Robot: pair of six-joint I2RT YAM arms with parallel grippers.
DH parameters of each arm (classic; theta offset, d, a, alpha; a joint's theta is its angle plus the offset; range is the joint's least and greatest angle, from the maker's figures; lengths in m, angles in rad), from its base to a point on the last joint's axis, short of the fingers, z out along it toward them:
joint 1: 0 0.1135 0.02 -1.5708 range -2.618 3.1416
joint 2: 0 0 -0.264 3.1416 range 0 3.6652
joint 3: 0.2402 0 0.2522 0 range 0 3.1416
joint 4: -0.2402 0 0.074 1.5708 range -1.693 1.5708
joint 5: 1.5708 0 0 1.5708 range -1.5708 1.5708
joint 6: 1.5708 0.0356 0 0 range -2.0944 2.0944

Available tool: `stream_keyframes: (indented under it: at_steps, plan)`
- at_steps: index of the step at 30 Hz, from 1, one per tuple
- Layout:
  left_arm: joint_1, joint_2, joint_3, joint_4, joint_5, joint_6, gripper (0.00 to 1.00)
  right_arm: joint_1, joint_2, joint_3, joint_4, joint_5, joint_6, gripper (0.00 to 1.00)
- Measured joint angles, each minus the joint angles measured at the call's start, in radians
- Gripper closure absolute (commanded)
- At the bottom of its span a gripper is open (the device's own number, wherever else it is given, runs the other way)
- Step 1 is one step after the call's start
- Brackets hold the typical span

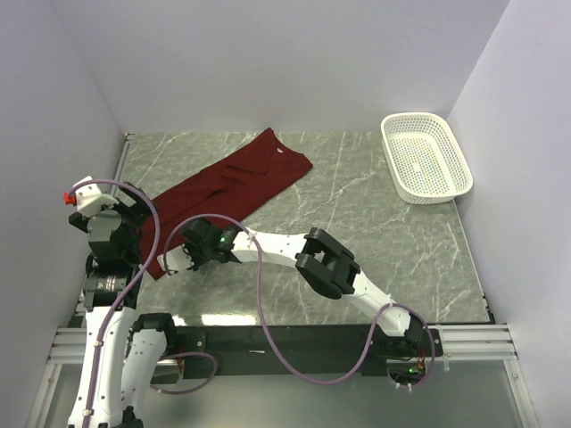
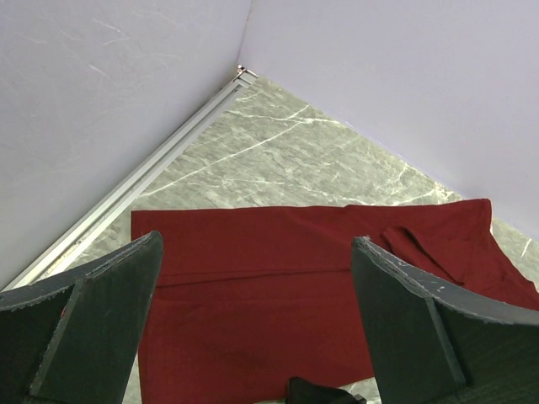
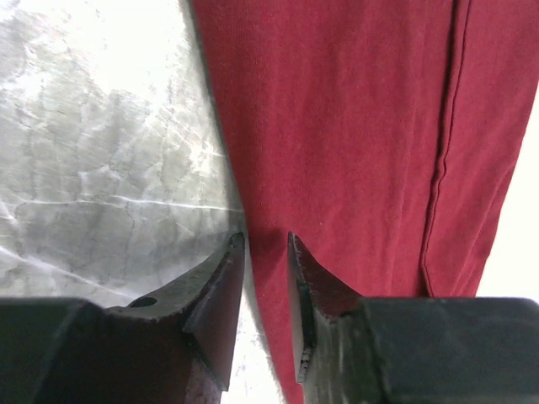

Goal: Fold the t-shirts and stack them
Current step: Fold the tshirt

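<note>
- Maroon t-shirt [image 1: 234, 183] lies flat on the marble tabletop [image 1: 384, 232], left half. We see it as a long strip running diagonally from the far middle towards the near left.
- Small white neck label [image 1: 279, 150] shows at the shirt's far end.
- Left tool [image 1: 114, 227] sits by the left wall at the shirt's near-left end. In the wrist view the left tool [image 2: 257, 242] is spread wide, nothing between its fingers [image 2: 109, 320], shirt [image 2: 269, 286] below it.
- Right arm reaches across to the left, and the right tool [image 1: 181, 256] is at the shirt's near edge.
- Right wrist view: right tool [image 3: 265, 240] is narrow, with the shirt's [image 3: 354, 126] long edge running into the slim gap between the fingertips [image 3: 221, 278]. We cannot tell whether the cloth is pinched.
- Bare tabletop [image 3: 101, 168] lies left of that edge, and a seam runs down the cloth on the right.
- White perforated basket [image 1: 426, 159] stands in the far right corner, well apart from the shirt.
</note>
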Motion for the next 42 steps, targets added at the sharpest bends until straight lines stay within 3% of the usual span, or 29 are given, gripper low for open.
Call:
stream_keyframes:
  at_steps: [7,8,14,23,35,42]
  plan:
    - [-0.003,0.0,0.0,0.0,-0.001,0.0,0.0,0.0,0.007,0.004,-0.01,0.002,0.003,0.85]
    - [-0.003,0.0,0.0,0.0,-0.001,0.0,0.01,0.0,0.007,0.002,-0.011,0.002,0.006,0.92]
    - [-0.006,0.0,0.0,0.0,-0.001,0.0,0.0,0.0,-0.006,-0.041,0.03,0.002,0.004,1.0]
    - [-0.007,0.003,0.0,0.0,-0.006,0.001,0.01,-0.006,-0.096,-0.193,0.075,-0.006,0.016,1.0]
    - [-0.007,0.015,-0.001,0.0,0.007,0.001,0.01,-0.035,-0.47,-0.731,0.083,-0.035,-0.003,1.0]
    - [-0.007,0.032,-0.004,0.013,0.085,0.001,0.01,-0.137,-0.657,-0.962,0.066,-0.054,-0.024,1.0]
